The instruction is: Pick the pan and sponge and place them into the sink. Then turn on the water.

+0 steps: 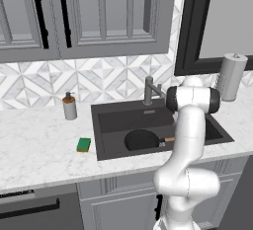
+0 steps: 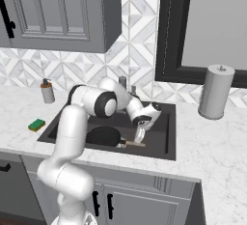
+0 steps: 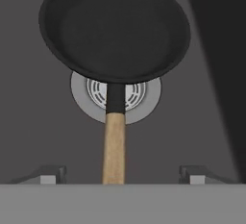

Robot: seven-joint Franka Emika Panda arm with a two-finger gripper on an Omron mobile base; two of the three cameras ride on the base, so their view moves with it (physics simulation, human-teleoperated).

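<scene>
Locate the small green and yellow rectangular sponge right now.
The sponge lies on the white marble counter, just left of the dark grey sink, in front of the soap dispenser.

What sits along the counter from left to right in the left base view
Soap dispenser → sponge → pan in the sink → paper towel roll.

Pan (image 3: 114, 28) lies over the drain (image 3: 149, 91), pincer (image 3: 119, 175) spread wide.

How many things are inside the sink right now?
1. Just the pan, lying in the sink with its wooden handle toward the open claw. The sponge sits on the counter beside it. The arm may hide something.
</scene>
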